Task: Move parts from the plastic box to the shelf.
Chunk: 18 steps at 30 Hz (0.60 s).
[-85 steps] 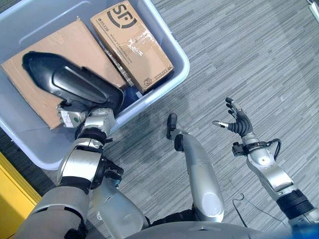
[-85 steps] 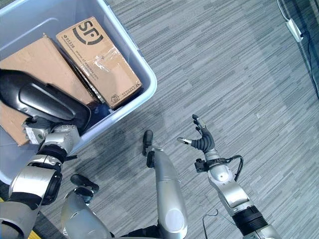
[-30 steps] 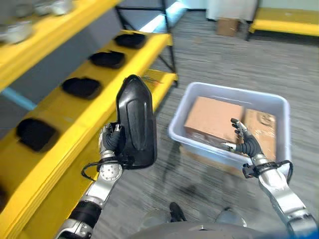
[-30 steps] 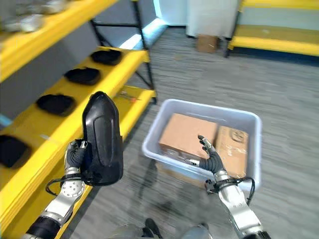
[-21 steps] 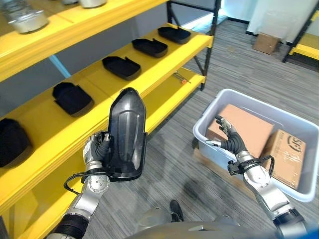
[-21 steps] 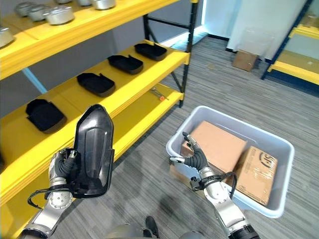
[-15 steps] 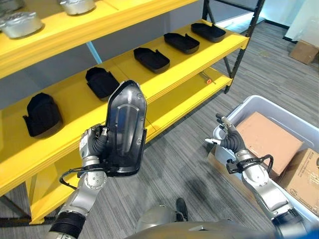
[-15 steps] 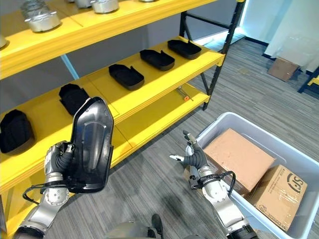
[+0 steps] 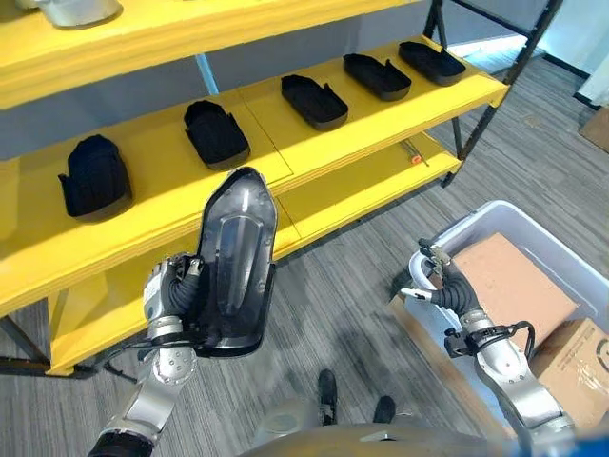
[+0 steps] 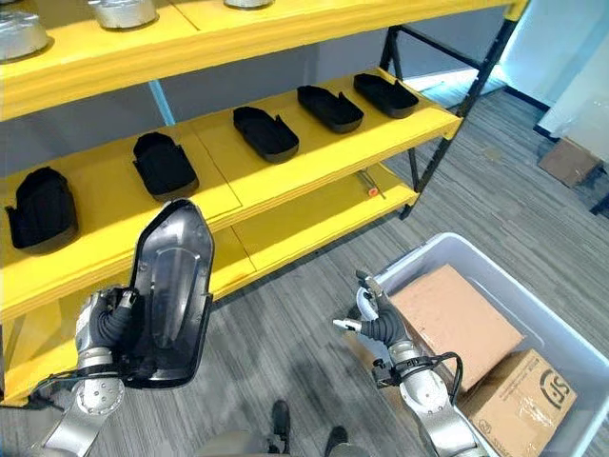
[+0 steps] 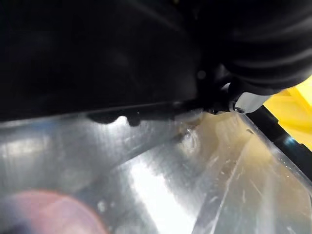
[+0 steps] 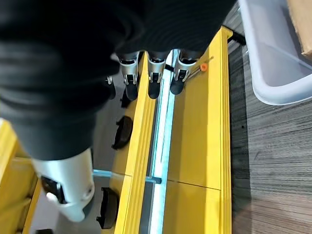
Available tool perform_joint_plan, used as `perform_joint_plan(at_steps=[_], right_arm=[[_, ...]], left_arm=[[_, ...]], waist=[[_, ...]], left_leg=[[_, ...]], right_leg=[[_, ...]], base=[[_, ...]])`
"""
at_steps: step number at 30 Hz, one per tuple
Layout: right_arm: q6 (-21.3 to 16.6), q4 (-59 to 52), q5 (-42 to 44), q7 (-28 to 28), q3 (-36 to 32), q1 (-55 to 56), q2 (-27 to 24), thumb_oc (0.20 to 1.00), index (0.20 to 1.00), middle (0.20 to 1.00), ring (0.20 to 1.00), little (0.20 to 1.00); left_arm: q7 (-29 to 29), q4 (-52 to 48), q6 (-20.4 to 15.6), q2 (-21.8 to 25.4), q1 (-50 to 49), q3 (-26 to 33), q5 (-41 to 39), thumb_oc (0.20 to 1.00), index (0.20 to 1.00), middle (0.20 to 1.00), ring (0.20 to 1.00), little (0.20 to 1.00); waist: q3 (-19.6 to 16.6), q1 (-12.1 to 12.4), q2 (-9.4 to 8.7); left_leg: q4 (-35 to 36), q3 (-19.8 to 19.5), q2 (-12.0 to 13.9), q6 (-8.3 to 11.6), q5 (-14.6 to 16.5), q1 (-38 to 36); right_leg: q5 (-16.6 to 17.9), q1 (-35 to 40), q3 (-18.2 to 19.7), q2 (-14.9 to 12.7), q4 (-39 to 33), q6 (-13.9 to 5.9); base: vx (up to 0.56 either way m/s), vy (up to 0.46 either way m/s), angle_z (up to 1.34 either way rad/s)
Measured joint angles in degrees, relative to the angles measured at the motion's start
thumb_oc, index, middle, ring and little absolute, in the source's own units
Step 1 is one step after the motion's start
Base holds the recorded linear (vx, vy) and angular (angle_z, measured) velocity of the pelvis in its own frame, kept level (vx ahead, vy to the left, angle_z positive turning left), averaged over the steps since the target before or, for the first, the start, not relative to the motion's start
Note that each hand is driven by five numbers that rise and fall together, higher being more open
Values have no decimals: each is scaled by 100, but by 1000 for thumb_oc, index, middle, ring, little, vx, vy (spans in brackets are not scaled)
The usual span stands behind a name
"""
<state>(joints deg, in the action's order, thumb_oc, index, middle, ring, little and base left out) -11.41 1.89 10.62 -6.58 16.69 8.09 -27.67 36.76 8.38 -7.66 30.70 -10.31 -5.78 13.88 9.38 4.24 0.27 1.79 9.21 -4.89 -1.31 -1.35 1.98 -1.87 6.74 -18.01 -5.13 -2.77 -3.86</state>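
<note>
One long, glossy black moulded plastic part (image 9: 233, 262) with a pointed upper end is standing upright in the robot's left hand (image 9: 169, 297), whose fingers are curling around its left edge. The part is hanging in the air in front of the yellow metal shelf (image 9: 314, 152), level with the middle board but not touching it. Five smaller black moulded trays (image 10: 164, 164) are sitting in a row along that middle board, well apart from one another. Grey metal cans (image 10: 122, 11) are resting on the board above. A small orange-tipped tool (image 9: 411, 153) is lying on the lowest board.

The right hand (image 9: 438, 286) is floating empty just beside the near corner of the pale grey plastic box (image 9: 495, 214), its fingers spreading loosely. Inside the box two brown cardboard cartons (image 10: 452, 322) are lying side by side. The box is sitting on a brown cardboard carton, near the shelf's black end post (image 10: 447, 124).
</note>
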Motion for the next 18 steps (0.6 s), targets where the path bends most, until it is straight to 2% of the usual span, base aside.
perform_joint_plan(at_steps=[1, 3, 4, 5, 6, 7, 8, 9, 10, 11, 12, 13, 14, 15, 16, 18], right_arm=[[-16, -2, 63, -20, 30, -66, -4, 1000, 1000, 1000, 1000, 1000], [-44, -5, 106, -44, 27, -181, -7, 1000, 1000, 1000, 1000, 1000], [-44, -23, 107, -40, 23, -201, -7, 1000, 1000, 1000, 1000, 1000], [-44, -29, 107, -39, 23, -195, -3, 1000, 1000, 1000, 1000, 1000], [-43, -53, 100, -50, 32, -192, -9, 1000, 1000, 1000, 1000, 1000], [-20, -95, 97, -95, 114, -167, -50, 1000, 1000, 1000, 1000, 1000], [29, -342, 92, -166, 279, -138, -81, 1000, 1000, 1000, 1000, 1000], [39, -477, 93, -192, 288, -144, -255, 1000, 1000, 1000, 1000, 1000], [0, -447, 78, -232, 262, -217, -387, 1000, 1000, 1000, 1000, 1000], [9, -356, 71, -261, 247, -289, -316, 1000, 1000, 1000, 1000, 1000], [32, -238, 46, -251, 243, -441, -250, 1000, 1000, 1000, 1000, 1000], [61, -177, 37, -250, 194, -450, -236, 1000, 1000, 1000, 1000, 1000], [99, -180, 37, -242, 182, -406, -206, 1000, 1000, 1000, 1000, 1000], [109, -190, 41, -199, 166, -319, -168, 1000, 1000, 1000, 1000, 1000], [99, -214, 41, -160, 115, -242, -170, 1000, 1000, 1000, 1000, 1000], [88, -214, 56, -51, -48, -167, -225, 1000, 1000, 1000, 1000, 1000]], left_arm=[[0, 15, 0, -55, -11, 5, -36, 200, 200, 200, 200, 200], [-3, 15, -4, -100, -21, 5, -76, 200, 200, 200, 200, 200], [-2, 16, -1, -101, -28, 15, -99, 200, 200, 200, 200, 200], [-2, 19, 0, -103, -27, 22, -108, 200, 200, 200, 200, 200], [2, 59, 7, -106, 39, -7, -160, 200, 200, 200, 200, 200], [0, 250, 55, -117, 240, -122, -207, 200, 200, 200, 200, 200], [-7, 515, 88, -121, 614, -219, -205, 200, 200, 200, 200, 200], [-2, 494, 91, -199, 630, -312, -208, 200, 200, 200, 200, 200], [5, 469, 81, -271, 655, -384, -216, 200, 200, 200, 200, 200], [6, 464, 68, -251, 712, -394, -222, 200, 200, 200, 200, 200], [15, 486, 66, -250, 776, -356, -362, 200, 200, 200, 200, 200], [8, 510, 70, -288, 732, -379, -466, 200, 200, 200, 200, 200], [0, 525, 70, -277, 616, -328, -580, 200, 200, 200, 200, 200], [-5, 528, 69, -258, 437, -293, -651, 200, 200, 200, 200, 200], [-14, 525, 66, -233, 350, -286, -650, 200, 200, 200, 200, 200], [-14, 531, 51, -269, 291, -331, -646, 200, 200, 200, 200, 200]], waist=[[-10, 2, -22], [-16, -13, 17], [-37, -11, 51], [-49, -16, 65], [-47, -38, 72], [-36, -98, 14], [54, -359, -209], [48, -461, 38], [43, -550, 239], [33, -604, 225], [21, -506, 75], [6, -445, 117], [52, -350, 35], [110, -320, -102], [71, -346, -117], [34, -394, -61]], left_leg=[[-52, 310, 59, 158, 237, -7], [-86, 760, 179, 179, 334, -9], [-121, 759, 182, 258, 213, -6], [-133, 730, 164, 238, 203, -14], [-170, 708, 133, 386, 228, 5], [-330, 1117, 207, 853, 678, 3], [-1525, 2419, 952, 87, 857, 191], [-1578, 2316, 1386, -21, 264, 188], [-1463, 1849, 1394, 10, 370, 76], [-1184, 1819, 1235, -9, 314, 19], [-959, 1814, 1044, -46, 141, 44], [-815, 1782, 997, -33, -7, 51], [-854, 1552, 950, 68, -136, 51], [-1307, 1534, 1222, 142, 85, 94], [-1551, 1496, 1641, 422, 116, 106], [-1734, 1275, 2582, 747, -13, 192]], right_leg=[[35, 46, -62, -36, -39, 40], [-7, 100, -196, -63, -42, 53], [-58, 147, -239, -58, -40, 33], [-103, 187, -315, -76, -29, 18], [-144, 220, -382, -91, 24, 48], [-122, 314, -455, -254, 16, 70], [-432, 370, -702, -694, 609, 15], [-721, 224, -760, -687, 1343, -37], [-1185, -57, -670, -784, 2038, -107], [-1317, -342, -511, -794, 2262, -148], [-1288, -742, -380, -758, 2231, 110], [-1199, -711, -389, -787, 2070, 86], [-1091, -637, -405, -913, 1949, 131], [-1003, -454, -433, -989, 1853, 146], [-989, -381, -531, -999, 1818, 146], [-939, -314, -585, -1019, 1790, 41]], base=[[86, -68, 36], [89, -64, 36], [118, -27, 36], [95, -13, 41], [68, 17, 56], [9, 100, 129], [19, 126, 134], [33, 172, 131], [42, 159, 64], [51, 187, 49], [59, 213, 29], [-9, 284, 1], [49, 370, -10], [46, 516, -5], [94, 475, 5], [-23, 411, 17]])
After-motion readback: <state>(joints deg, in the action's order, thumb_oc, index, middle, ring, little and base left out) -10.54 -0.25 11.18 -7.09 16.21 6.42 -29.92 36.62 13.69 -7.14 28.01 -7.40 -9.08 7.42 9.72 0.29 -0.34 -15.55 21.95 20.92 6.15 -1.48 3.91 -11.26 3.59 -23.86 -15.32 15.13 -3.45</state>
